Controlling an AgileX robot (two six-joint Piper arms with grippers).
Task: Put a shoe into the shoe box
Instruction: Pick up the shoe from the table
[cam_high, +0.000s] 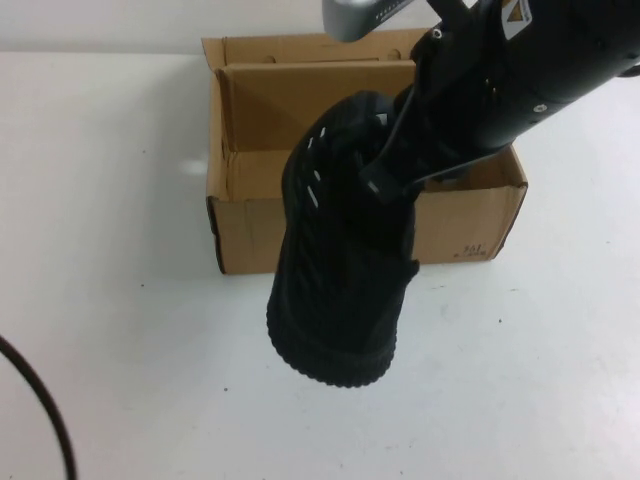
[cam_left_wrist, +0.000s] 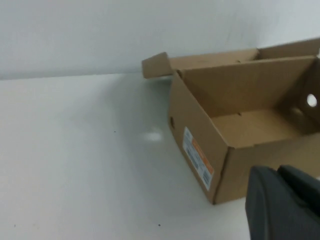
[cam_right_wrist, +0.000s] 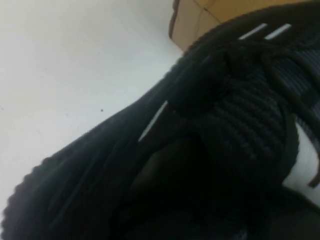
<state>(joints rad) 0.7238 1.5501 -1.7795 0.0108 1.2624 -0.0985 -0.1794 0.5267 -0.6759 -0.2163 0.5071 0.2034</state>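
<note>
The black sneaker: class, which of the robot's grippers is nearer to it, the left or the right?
Right. The right gripper is shut on the shoe, holding it above the table in front of the shoe box. The left gripper is shut and sits off to the box's left side, apart from the shoe.

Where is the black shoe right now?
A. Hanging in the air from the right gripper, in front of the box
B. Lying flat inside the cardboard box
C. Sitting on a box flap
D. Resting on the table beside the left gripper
A: the shoe dangles toe-down from the right gripper, shut on its collar, in front of the empty shoe box.
</note>
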